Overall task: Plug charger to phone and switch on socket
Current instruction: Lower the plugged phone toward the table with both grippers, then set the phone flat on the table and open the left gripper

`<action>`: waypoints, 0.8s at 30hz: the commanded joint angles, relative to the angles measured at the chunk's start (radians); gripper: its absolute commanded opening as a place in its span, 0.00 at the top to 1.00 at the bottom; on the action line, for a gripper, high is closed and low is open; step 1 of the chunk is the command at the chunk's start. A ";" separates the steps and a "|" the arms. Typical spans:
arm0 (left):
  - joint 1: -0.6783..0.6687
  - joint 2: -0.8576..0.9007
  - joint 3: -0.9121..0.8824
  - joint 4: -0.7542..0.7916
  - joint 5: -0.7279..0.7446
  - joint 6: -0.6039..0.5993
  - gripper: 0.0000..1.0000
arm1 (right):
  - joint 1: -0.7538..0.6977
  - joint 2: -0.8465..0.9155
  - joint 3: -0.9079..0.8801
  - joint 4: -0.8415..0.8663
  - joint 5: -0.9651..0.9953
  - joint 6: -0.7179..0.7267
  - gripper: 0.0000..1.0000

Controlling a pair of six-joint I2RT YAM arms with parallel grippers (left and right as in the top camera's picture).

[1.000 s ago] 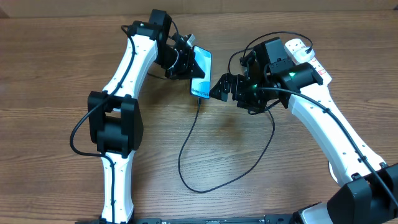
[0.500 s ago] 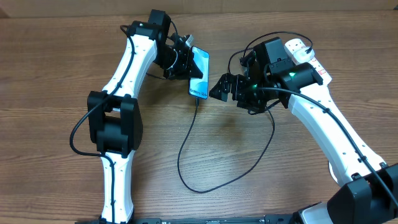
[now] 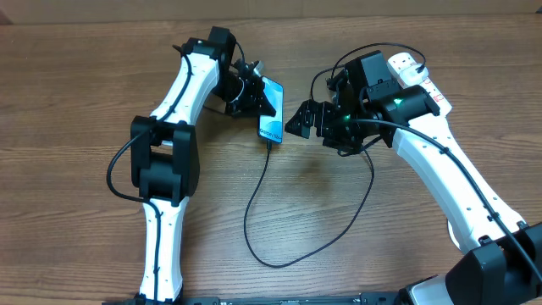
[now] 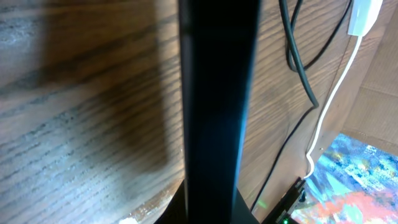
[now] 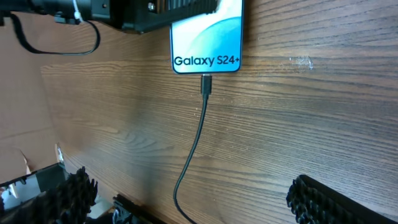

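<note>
**Charger appears seated in the phone; the socket switch comes next**

My left gripper (image 3: 252,95) is clamped shut on the phone (image 3: 272,108), holding it over the far middle of the wooden table (image 3: 76,76). The phone's long axis runs away from me, with its lettered bottom edge pointing back towards me and its lit screen facing my right gripper (image 3: 298,120). That gripper hangs wide open and empty just beside the phone. The charger (image 5: 199,127) meets the bottom edge, and its tip looks fully in. I judge the plugging done. Next, my right gripper must reach the socket (image 3: 417,73) at far right, partly hidden behind that arm, and press its switch.
</note>
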 commanded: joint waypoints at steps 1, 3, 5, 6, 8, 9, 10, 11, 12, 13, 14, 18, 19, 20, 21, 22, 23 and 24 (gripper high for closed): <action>0.006 0.036 0.008 0.014 0.058 -0.006 0.96 | -0.001 -0.006 0.014 0.000 0.000 0.002 0.00; 0.006 0.047 0.008 0.018 0.058 -0.006 0.96 | -0.001 -0.006 0.014 -0.001 0.000 0.002 0.00; 0.006 0.051 0.008 0.020 0.057 -0.003 0.96 | -0.001 -0.006 0.014 0.000 0.000 0.002 0.00; 0.006 0.051 0.008 0.023 0.057 0.003 0.96 | -0.001 -0.006 0.014 0.000 0.000 0.002 0.00; 0.006 0.051 0.008 0.037 0.056 0.006 0.96 | -0.001 -0.006 0.014 0.003 0.000 0.002 0.00; 0.006 0.051 0.008 0.043 0.056 0.005 0.96 | -0.001 -0.006 0.014 0.004 0.000 0.003 0.00; 0.008 0.051 0.008 0.051 0.056 0.005 0.96 | -0.001 -0.006 0.014 0.003 0.000 0.003 0.00; 0.009 0.051 0.008 0.053 0.056 0.005 0.96 | -0.001 -0.006 0.014 0.003 0.000 0.003 0.00; 0.009 0.051 0.008 0.056 0.056 0.005 0.96 | -0.001 -0.006 0.014 0.003 0.000 0.003 0.00; 0.009 0.051 0.008 0.060 0.056 0.005 0.96 | -0.001 -0.006 0.014 0.003 0.000 0.003 0.00; 0.009 0.051 0.008 0.063 0.056 0.003 0.95 | -0.001 -0.006 0.014 0.004 0.000 0.003 0.00; 0.009 0.051 0.008 0.073 0.052 -0.003 0.96 | -0.001 -0.006 0.014 0.005 0.000 0.003 0.00; 0.009 0.052 0.008 0.073 0.046 -0.007 0.96 | -0.001 -0.006 0.014 0.006 0.000 0.003 0.00; 0.009 0.052 0.008 0.072 0.033 -0.013 0.96 | -0.001 -0.006 0.014 0.006 0.000 0.003 0.00; 0.009 0.052 0.008 0.072 0.017 -0.019 0.96 | -0.001 -0.006 0.014 0.007 0.000 0.003 0.00; 0.009 0.052 0.008 0.073 0.000 -0.027 0.96 | -0.001 -0.006 0.014 0.007 0.000 0.003 0.00; 0.009 0.052 0.008 0.073 -0.013 -0.033 0.96 | -0.001 -0.006 0.014 0.006 -0.001 0.003 0.00; 0.009 0.052 0.008 0.074 -0.024 -0.043 0.96 | -0.001 -0.006 0.014 0.006 -0.001 0.003 0.00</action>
